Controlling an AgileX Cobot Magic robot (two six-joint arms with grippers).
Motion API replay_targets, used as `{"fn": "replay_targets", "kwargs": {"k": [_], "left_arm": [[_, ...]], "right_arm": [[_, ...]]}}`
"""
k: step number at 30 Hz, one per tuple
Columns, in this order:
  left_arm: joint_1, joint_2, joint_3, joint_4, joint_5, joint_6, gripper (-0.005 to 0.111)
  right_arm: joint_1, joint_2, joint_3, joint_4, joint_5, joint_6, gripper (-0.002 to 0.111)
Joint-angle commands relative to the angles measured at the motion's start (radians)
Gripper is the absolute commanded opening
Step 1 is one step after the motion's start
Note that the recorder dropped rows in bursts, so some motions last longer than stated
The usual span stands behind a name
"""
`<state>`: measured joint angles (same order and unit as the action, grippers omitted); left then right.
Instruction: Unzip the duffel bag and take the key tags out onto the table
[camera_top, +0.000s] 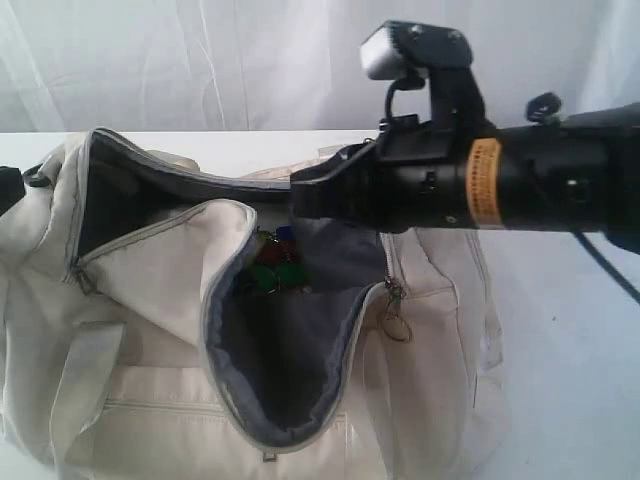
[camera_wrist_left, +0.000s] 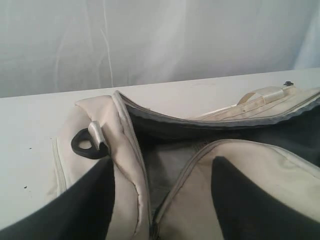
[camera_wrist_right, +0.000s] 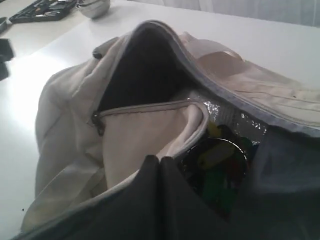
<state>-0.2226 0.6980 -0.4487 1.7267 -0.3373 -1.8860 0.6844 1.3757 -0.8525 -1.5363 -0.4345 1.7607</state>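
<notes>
Above the unzipped mouth of the duffel bag (camera_top: 150, 300), the right gripper (camera_wrist_right: 160, 161) has its two dark fingers pressed flat together; whether anything is nipped between them cannot be told. Below those fingers lie the key tags (camera_wrist_right: 220, 165), a small bunch in green, yellow, red and blue. The tags sit within the bag against the grey lining (camera_top: 300, 350), near the middle of the opening and not on the table (camera_top: 580, 380). The right arm (camera_top: 520, 185) reaches in from the right, level above the bag's far edge. A metal zipper pull (camera_top: 397, 310) with a ring hangs at the right end of the near flap. At the bag's left end the left gripper (camera_wrist_left: 162, 160) stands wide, its fingers (camera_wrist_left: 85, 210) on either side of the zip edge, with cream fabric between them. A black D-ring (camera_wrist_left: 85, 142) sits just beside it, and a webbing handle (camera_wrist_left: 260, 97) lies along the far side.
</notes>
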Motion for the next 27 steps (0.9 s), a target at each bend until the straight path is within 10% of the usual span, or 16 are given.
{"fn": "replay_targets", "kwargs": {"k": [1,12,27], "left_arm": [[0.002,-0.011,0.006,0.018,0.004,-0.001,0.060],[0.002,-0.011,0.006,0.018,0.005,-0.001,0.060],[0.002,-0.011,0.006,0.018,0.017,0.001,0.060]], "right_arm": [[0.006,0.156,-0.096,0.022,-0.057,-0.012,0.000],[0.014,0.401,-0.196,0.082,-0.016,0.048,0.000],[0.161,0.484,-0.307,-0.208,-0.787,0.246,0.000]]}}
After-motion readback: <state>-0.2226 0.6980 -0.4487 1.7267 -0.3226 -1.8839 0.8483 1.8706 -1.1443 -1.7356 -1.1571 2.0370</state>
